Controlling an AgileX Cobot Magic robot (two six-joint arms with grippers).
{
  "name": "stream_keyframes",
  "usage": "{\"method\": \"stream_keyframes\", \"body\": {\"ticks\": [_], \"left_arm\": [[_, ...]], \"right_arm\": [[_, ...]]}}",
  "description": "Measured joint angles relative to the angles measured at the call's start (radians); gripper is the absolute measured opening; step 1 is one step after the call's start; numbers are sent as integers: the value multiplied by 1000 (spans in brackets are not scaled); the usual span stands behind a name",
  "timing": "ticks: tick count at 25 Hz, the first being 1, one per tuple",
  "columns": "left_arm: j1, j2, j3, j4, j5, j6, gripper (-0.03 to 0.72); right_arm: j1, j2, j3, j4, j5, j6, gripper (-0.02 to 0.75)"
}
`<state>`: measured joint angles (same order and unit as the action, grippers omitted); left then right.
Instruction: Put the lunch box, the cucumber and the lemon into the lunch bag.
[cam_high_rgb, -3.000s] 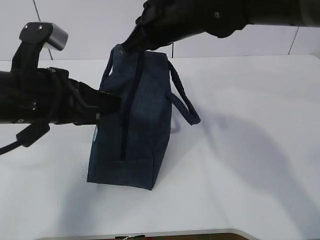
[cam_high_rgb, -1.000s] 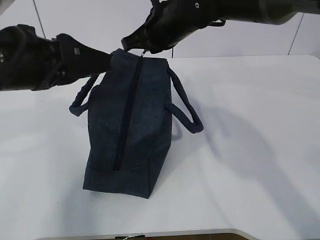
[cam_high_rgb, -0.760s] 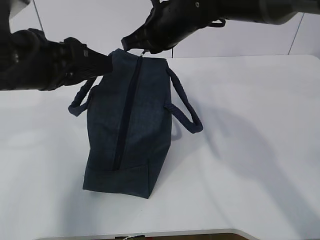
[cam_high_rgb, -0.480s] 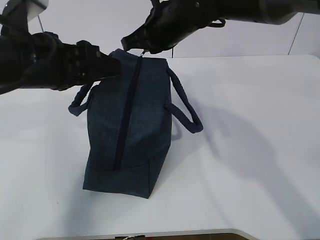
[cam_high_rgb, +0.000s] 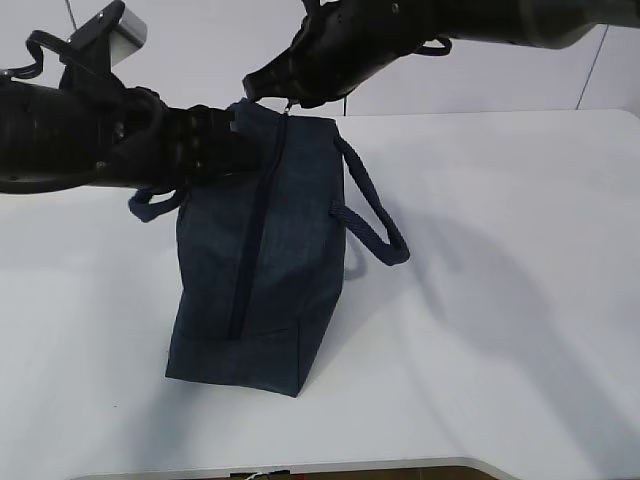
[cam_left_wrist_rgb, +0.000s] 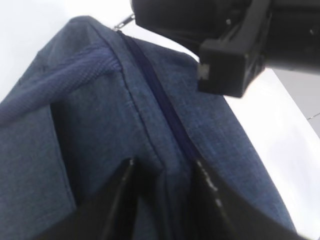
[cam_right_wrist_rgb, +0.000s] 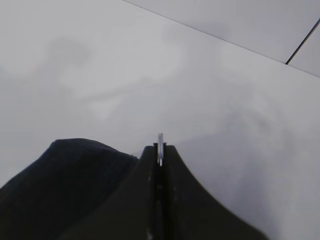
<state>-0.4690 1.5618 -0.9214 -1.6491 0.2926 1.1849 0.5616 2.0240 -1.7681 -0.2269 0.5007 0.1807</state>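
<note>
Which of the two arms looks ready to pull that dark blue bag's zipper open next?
Probably the right. The right gripper is pinched shut on the small metal zipper pull at the far end of the boxy navy fabric lunch bag, whose zipper looks closed; the left gripper only straddles the top seam, bracing it.

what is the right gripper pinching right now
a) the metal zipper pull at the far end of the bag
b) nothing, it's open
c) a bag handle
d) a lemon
a: in the right wrist view the right gripper is closed on a thin metal zipper pull, at the far end of the lunch bag.
</note>
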Motion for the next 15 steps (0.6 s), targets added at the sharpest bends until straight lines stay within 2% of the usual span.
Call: {"method": "stream_keyframes", "body": {"ticks": [4, 7, 15], "left_arm": [[0, 1, 0, 17, 24, -1, 124], [0, 2, 0, 77, 52, -1, 27], [2, -21, -8, 365, 157, -1, 1]], "right_arm": [[0, 0, 0, 0, 2, 0, 5], [0, 0, 0, 0, 2, 0, 5], [0, 0, 0, 2, 2, 0, 5]]}}
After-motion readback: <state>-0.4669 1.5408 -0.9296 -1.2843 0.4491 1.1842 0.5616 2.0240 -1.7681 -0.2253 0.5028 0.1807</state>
